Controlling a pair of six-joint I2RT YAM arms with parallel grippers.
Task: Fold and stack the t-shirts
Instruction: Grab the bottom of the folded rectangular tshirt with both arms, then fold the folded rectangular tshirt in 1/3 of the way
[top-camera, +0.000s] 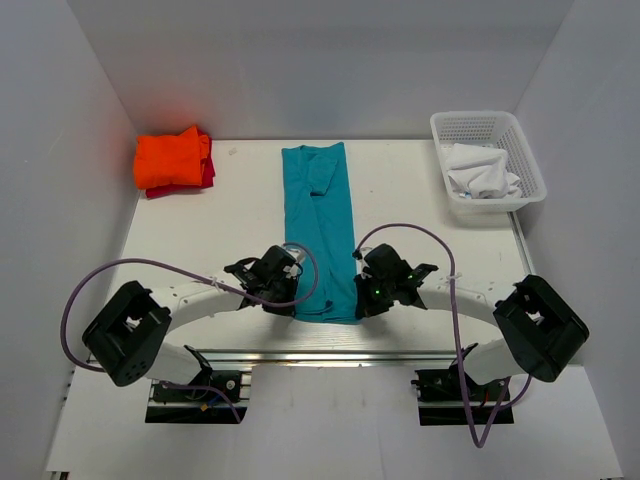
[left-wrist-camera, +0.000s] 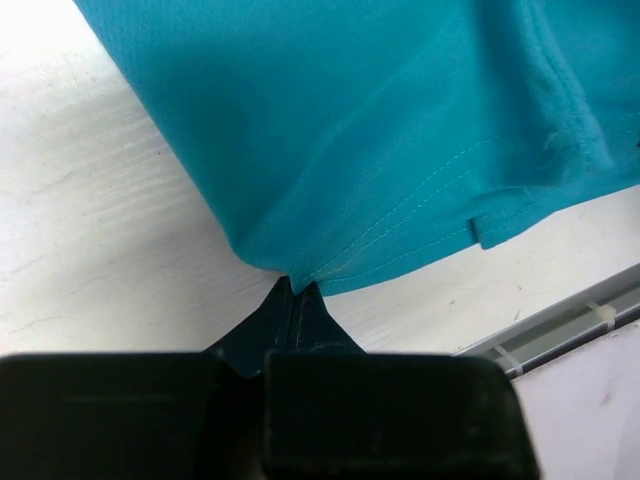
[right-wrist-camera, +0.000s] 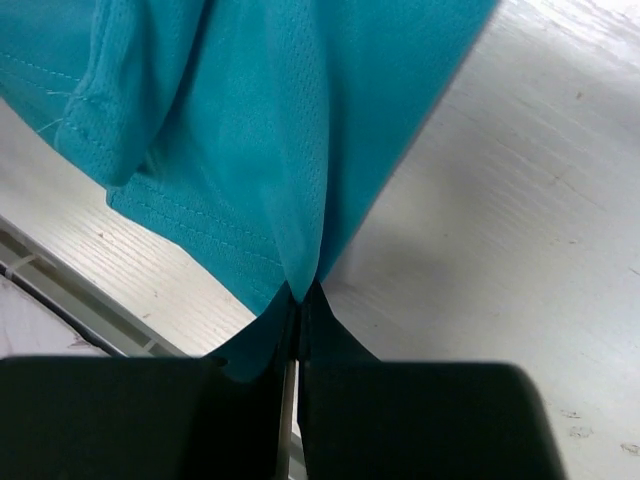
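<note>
Left gripper (left-wrist-camera: 297, 292) clamps the near-left corner of the teal t-shirt (top-camera: 320, 220); right gripper (right-wrist-camera: 300, 296) clamps its near-right corner.

Bench (top-camera: 420, 250) is seen from above and behind; near hem of the teal shirt (top-camera: 320, 230) gets shot close-up by both wrist cams.

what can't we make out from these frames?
- Top view: red t-shirt mostly covered by orange t-shirt; its fold unreadable.
- Top view: teal t-shirt near corners hidden under left end effector and right end effector.
- Basket: white contents too small to identify.
</note>
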